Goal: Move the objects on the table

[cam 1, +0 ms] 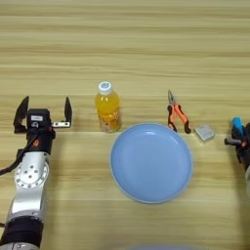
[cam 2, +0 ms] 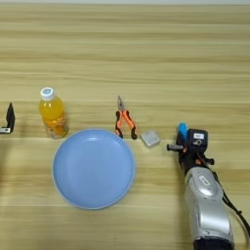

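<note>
Gripping blue bar [cam 2: 182, 130], right claw [cam 2: 185, 141].

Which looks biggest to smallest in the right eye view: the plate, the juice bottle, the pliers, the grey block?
1. plate
2. juice bottle
3. pliers
4. grey block

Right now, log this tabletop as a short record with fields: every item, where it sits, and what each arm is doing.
surface: light wooden plank table
centre: large light-blue round plate, nothing on it
left of plate: small orange-drink bottle with white cap, upright
right of plate's far rim: orange-handled pliers; small grey square block beside them
left gripper: jaws open, holding nothing, left of the bottle
right gripper: at the small blue oblong bar, right of the block; grip unclear
</note>
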